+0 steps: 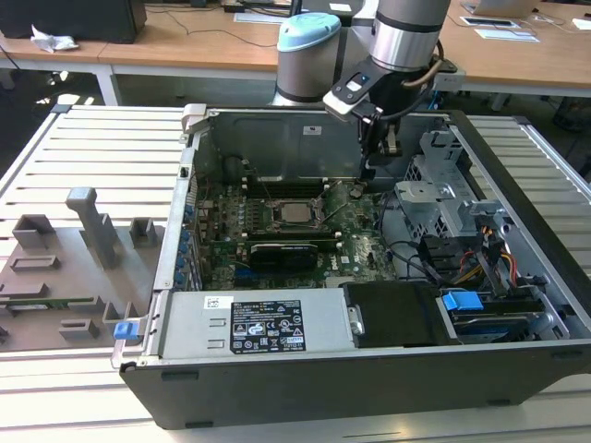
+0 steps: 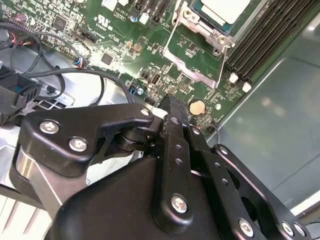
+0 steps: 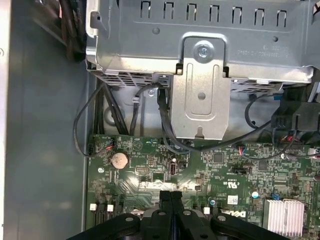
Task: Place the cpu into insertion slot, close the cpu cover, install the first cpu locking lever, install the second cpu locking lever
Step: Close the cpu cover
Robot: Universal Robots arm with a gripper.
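Looking at a big open computer case laid flat across the middle of the exterior view, side panel off, presumably for straight-down access to the motherboard inside. Got the arm hanging in from top centre, wrist pointing almost straight down, reaching toward the back wall right of centre. Seeing the gripper hover low over the board, fingers pressed together on nothing in both wrist views. Can spot the cpu dead centre, well apart from the gripper, lying silvery side up in the insertion slot, flat as needed for clamping. Can't call the cpu cover shut or not. Also spotting a tiny coin battery near the fingertips.
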